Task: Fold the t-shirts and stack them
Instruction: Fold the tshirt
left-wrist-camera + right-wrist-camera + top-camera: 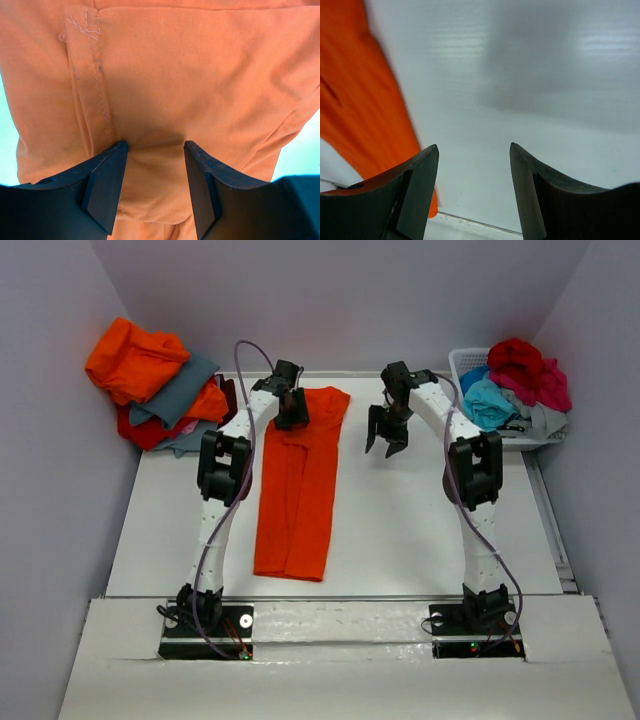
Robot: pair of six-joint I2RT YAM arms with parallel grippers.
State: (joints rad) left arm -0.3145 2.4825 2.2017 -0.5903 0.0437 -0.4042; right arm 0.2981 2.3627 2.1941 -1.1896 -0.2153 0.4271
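Shirt (298, 485): orange, folded to a long strip on the table (420, 530), left of centre. Long axis near to far; far end partly hidden under left gripper (292, 412). Collar end not made out. Jaws apart just over the cloth. Right gripper (388, 440): apart too, holding nothing, above the table.

orange t-shirt (297, 490): narrow strip | left tool (291, 408): at its far end | right tool (388, 436): apart

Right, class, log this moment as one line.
orange shirt: narrow strip, flat on table | left end effector: open over its far end | right end effector: open, empty
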